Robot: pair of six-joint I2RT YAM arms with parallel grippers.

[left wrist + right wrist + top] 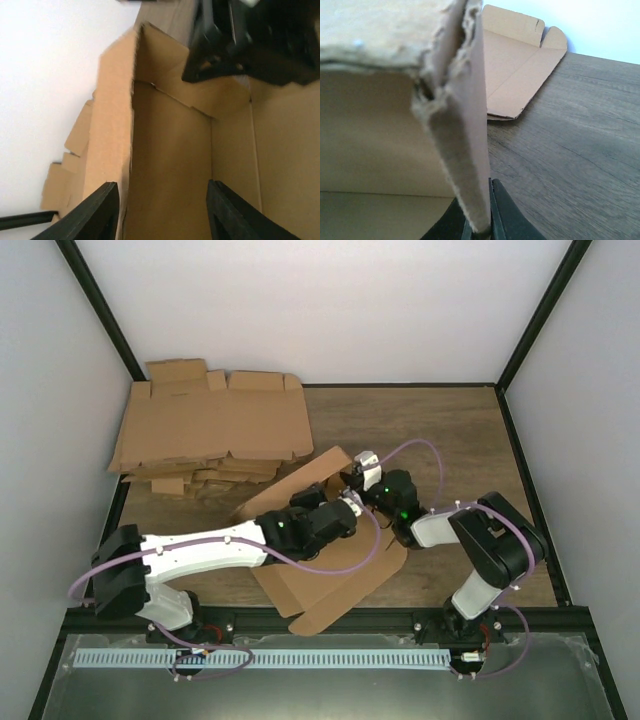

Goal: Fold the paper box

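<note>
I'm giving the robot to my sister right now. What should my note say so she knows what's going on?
Left gripper: fingers open over the inside of the paper box, holding nothing.
Right gripper: fingers shut on an upright wall of the box.
Box: middle of the table, just in front of the pile of flat blanks.
Done: some walls and flaps are raised.
Left: the near flaps lie flat; stand up the other walls and tuck in the tabs.
</note>
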